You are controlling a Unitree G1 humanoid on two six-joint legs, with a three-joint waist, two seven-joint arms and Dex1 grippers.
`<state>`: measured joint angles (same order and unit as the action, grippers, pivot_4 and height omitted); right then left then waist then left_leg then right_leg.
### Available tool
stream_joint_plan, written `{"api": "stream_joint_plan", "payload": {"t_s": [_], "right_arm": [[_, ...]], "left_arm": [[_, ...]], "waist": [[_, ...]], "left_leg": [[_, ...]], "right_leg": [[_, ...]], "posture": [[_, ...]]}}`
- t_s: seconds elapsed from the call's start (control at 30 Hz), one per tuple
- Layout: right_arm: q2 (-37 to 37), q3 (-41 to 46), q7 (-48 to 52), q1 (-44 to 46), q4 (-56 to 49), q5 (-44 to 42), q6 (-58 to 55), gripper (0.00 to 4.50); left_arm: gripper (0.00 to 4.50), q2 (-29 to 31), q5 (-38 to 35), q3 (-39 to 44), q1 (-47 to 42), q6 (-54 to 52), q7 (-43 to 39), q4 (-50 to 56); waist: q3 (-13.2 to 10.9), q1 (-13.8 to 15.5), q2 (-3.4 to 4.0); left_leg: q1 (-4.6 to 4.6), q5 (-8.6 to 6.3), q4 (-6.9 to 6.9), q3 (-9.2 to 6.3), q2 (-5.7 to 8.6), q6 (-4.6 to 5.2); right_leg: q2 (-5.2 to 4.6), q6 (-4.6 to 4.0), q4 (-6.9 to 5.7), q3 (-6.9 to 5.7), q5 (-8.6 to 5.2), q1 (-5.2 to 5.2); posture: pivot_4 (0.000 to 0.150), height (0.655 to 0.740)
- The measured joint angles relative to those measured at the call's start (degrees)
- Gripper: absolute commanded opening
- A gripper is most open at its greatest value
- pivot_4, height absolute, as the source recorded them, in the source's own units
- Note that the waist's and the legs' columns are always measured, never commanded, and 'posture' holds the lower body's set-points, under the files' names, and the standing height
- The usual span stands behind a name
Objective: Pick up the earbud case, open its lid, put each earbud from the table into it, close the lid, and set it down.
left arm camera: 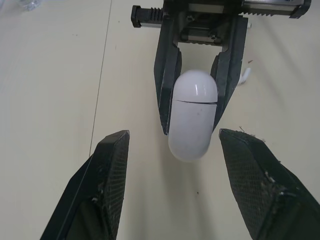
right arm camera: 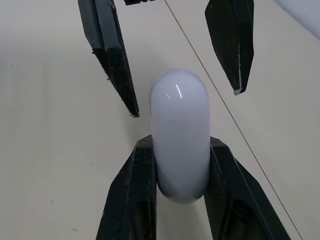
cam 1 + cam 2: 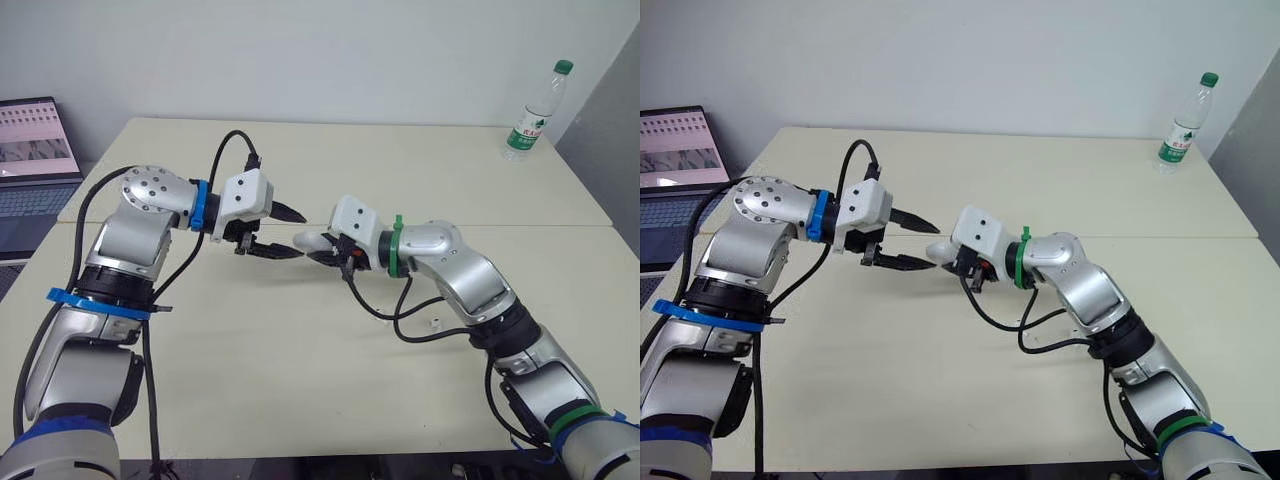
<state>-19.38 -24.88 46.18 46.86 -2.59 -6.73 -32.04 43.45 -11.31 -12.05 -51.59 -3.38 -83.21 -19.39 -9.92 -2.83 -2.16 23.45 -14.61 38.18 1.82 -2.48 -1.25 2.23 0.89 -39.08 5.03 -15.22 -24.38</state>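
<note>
Seen from the head, the right gripper (image 3: 325,252) pinches the white earbud case (image 3: 310,240) above the table (image 3: 400,160), and the left gripper (image 3: 297,234), fingers spread wide, points at it from just ahead. Along the left gripper's fingers, the case, lid shut, sits just beyond the gap between them, touching neither. Along the right gripper's fingers, both press the case's sides, its free end jutting past their tips toward the left fingertips.

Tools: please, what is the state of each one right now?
Left tool: open, holding nothing.
Right tool: closed on the case.
</note>
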Motion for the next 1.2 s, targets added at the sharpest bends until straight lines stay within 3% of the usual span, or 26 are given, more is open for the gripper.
{"api": "stream_joint_plan", "payload": {"t_s": [0.4, 0.5, 0.67, 0.93, 1.2], "right_arm": [[1.19, -0.02, 0.28, 0.09, -0.64, 1.47, 0.19, 0.84], [1.49, -0.01, 0.43, 0.1, -0.62, 1.55, 0.16, 0.84], [1.42, 0.01, 0.91, 1.08, -0.04, 2.38, 0.17, 0.84], [1.78, 0.03, 2.07, 1.15, 0.33, 3.1, 0.54, 0.84], [1.87, 3.88, 2.93, -0.77, -0.86, 0.06, 2.83, 3.57]], "left_arm": [[2.96, -1.74, 0.85, 0.11, -0.87, -0.2, -0.21, -1.06], [2.38, -1.62, 0.94, 0.11, -0.79, -0.31, -0.99, -0.62], [0.82, -1.44, 1.01, 0.1, -0.29, -1.0, -2.58, 0.52], [0.8, -1.22, 1.18, 0.1, -0.11, -1.45, -3.09, 0.93], [0.8, -1.3, 0.02, 1.56, 1.7, -5.6, -1.02, 1.01]], "waist": [[0.0, -0.01, 0.0], [0.0, -0.01, 0.0], [0.0, -0.03, 0.0], [0.0, -0.02, 0.0], [0.0, -0.03, 0.0]], "left_leg": [[0.0, 0.0, 0.02, -0.01, 0.0, 0.0], [0.0, 0.0, 0.02, -0.01, 0.0, 0.0], [0.0, 0.0, 0.03, -0.01, 0.0, 0.0], [0.0, 0.0, 0.03, -0.02, 0.0, 0.0], [0.0, 0.0, 0.03, -0.03, -0.01, 0.0]], "right_leg": [[-0.06, 0.0, -0.03, 0.0, 0.0, 0.0], [-0.06, 0.0, -0.03, 0.0, 0.0, 0.0], [-0.06, 0.0, -0.04, -0.01, 0.0, 0.0], [-0.06, -0.01, -0.05, -0.01, 0.0, 0.0], [-0.08, -0.01, -0.05, -0.01, 0.0, 0.0]], "posture": [[0.15, 0.74], [0.15, 0.74], [0.15, 0.74], [0.15, 0.74], [0.15, 0.74]]}}
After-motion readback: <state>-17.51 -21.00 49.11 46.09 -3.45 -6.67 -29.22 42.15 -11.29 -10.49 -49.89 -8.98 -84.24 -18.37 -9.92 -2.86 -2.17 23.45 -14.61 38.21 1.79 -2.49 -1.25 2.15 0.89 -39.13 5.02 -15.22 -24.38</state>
